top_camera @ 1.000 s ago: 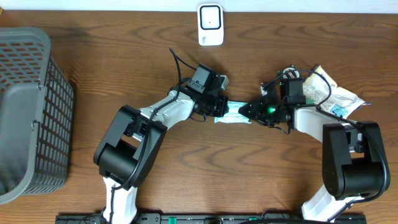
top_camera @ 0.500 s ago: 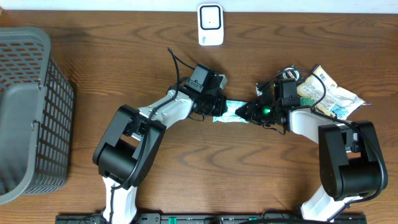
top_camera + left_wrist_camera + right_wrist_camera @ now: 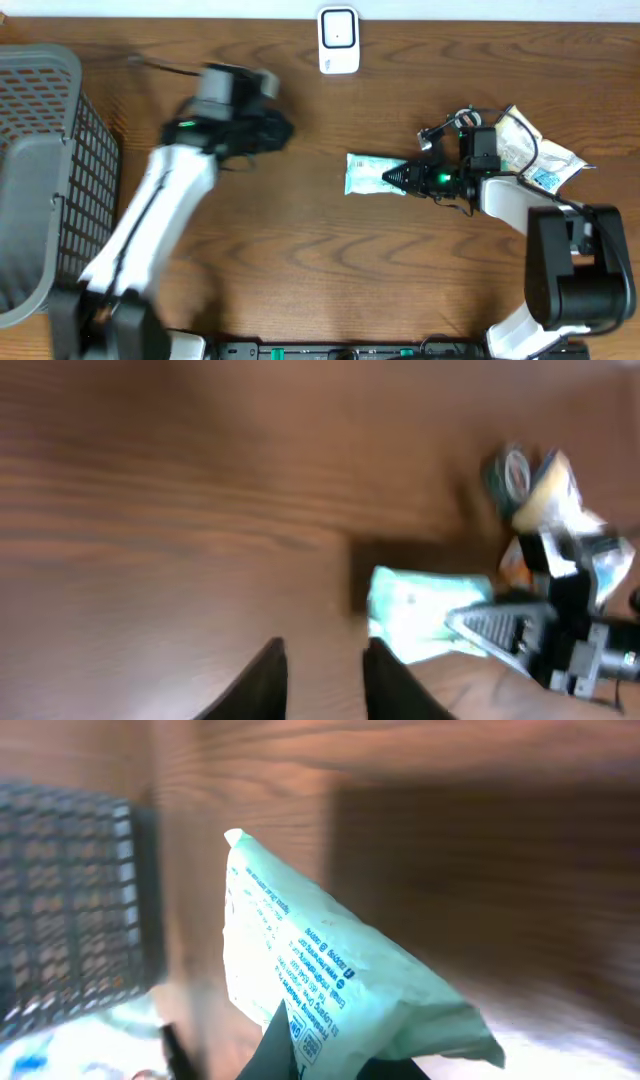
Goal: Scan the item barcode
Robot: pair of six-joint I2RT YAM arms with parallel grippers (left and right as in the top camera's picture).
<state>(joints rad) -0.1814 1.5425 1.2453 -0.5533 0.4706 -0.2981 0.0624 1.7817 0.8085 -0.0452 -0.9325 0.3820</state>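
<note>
The item is a pale green packet (image 3: 365, 172) with small print on it, held up crosswise above the middle of the table. My right gripper (image 3: 396, 178) is shut on its right end. The right wrist view shows the packet (image 3: 330, 960) pinched between the dark fingers of that gripper (image 3: 330, 1058). The white scanner (image 3: 338, 40) stands at the far edge, in the centre. My left gripper (image 3: 272, 130) is blurred and well left of the packet. In the left wrist view its fingers (image 3: 272, 678) stand slightly apart with nothing between them, and the packet (image 3: 415, 615) lies ahead.
A grey mesh basket (image 3: 40, 170) fills the left side and shows in the right wrist view (image 3: 70, 900). A heap of other snack packets (image 3: 535, 155) lies at the right, behind my right arm.
My left gripper let go of the packet and swung away to the far left. My right gripper kept hold of the packet's right end and now holds it alone.
</note>
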